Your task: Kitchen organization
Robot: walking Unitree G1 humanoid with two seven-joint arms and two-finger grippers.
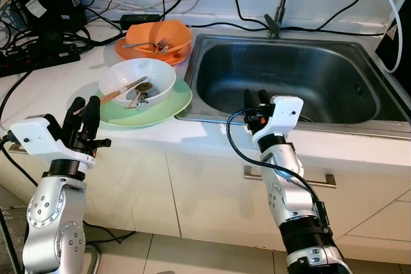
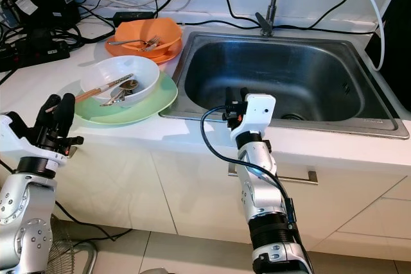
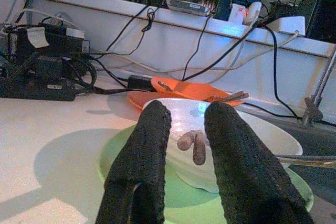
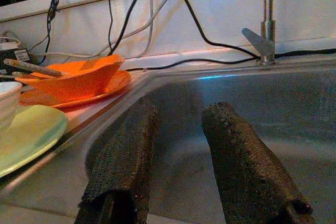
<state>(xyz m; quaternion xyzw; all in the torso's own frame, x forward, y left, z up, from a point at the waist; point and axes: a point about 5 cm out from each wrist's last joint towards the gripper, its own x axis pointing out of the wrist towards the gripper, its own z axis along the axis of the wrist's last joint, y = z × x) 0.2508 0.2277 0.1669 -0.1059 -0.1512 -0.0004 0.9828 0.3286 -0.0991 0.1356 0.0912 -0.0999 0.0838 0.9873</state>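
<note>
We see a white bowl (image 1: 140, 79) of chopsticks and spoons on a green plate (image 1: 168, 104), beside the steel sink (image 1: 295, 75) — an orange bowl (image 1: 158, 36) behind. Left gripper (image 1: 85, 115) faces the white bowl, right gripper (image 1: 257, 99) at the sink's front rim — both with fingers apart.

Brushed steel sink (image 1: 334, 75), glossy white bowl (image 1: 160, 75), matt green plate (image 1: 176, 104), rough black tool fingers (image 3: 147, 145).

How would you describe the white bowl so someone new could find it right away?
Start at the steel sink, then look to the counter on its left, where two stacks of dishes sit. The white bowl is on the nearer stack, on a green plate; unlike the orange bowl behind, it holds chopsticks.
</note>
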